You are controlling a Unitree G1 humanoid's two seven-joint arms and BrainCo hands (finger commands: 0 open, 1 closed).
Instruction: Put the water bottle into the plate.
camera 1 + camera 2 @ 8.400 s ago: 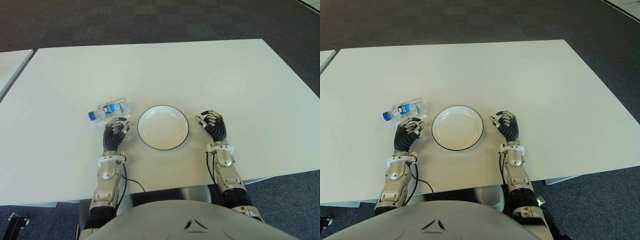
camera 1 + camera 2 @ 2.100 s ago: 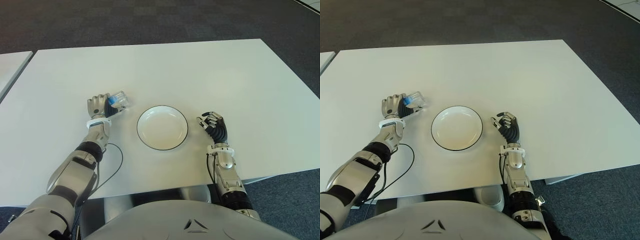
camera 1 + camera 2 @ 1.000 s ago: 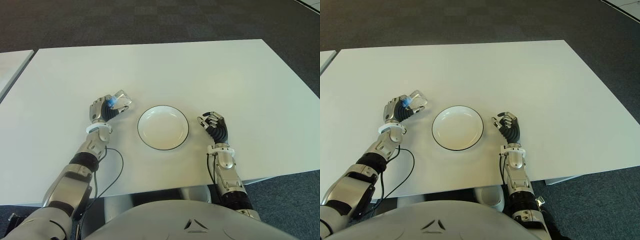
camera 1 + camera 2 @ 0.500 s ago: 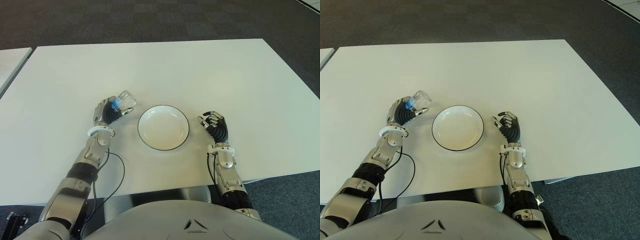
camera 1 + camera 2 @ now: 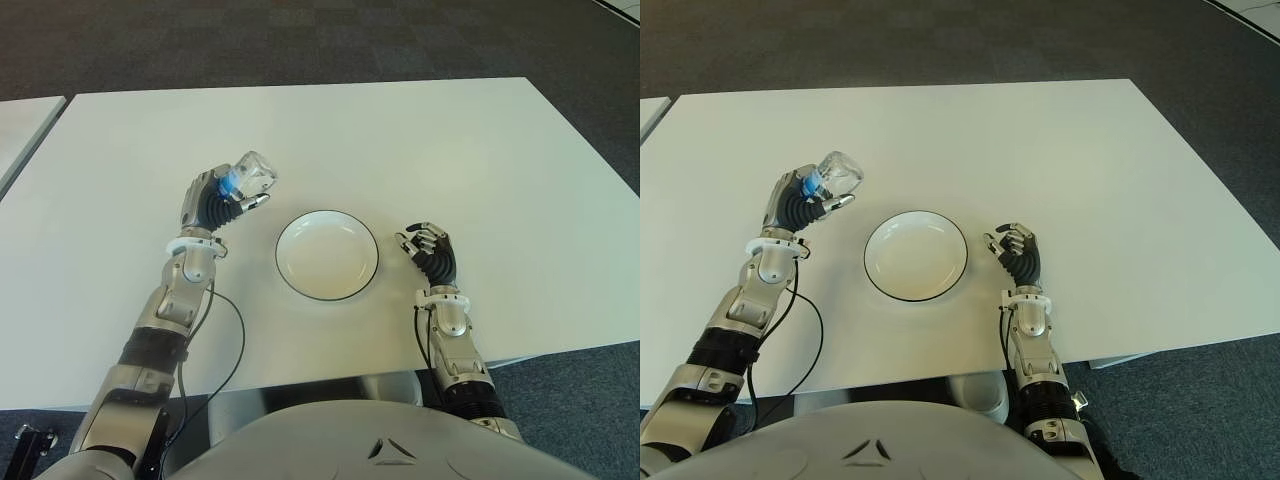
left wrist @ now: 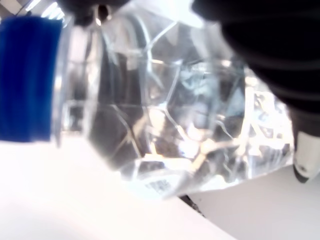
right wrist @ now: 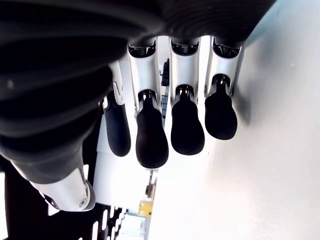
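Note:
My left hand (image 5: 212, 200) is shut on the clear water bottle (image 5: 250, 176), which has a blue cap, and holds it off the white table (image 5: 400, 140), left of the plate. The left wrist view shows the bottle (image 6: 175, 125) pressed against the palm, with the blue cap (image 6: 27, 80) at one end. The white plate (image 5: 327, 255) with a dark rim sits bare at the table's near middle. My right hand (image 5: 430, 250) shows to the right of the plate with curled fingers (image 7: 150, 135) holding nothing.
A second white table's corner (image 5: 25, 125) shows at the far left. Dark carpet (image 5: 300, 40) lies beyond the table's far edge. A black cable (image 5: 225, 350) hangs along my left forearm.
My left hand has lifted the bottle higher off the table and a little toward the plate. The right hand has not moved.

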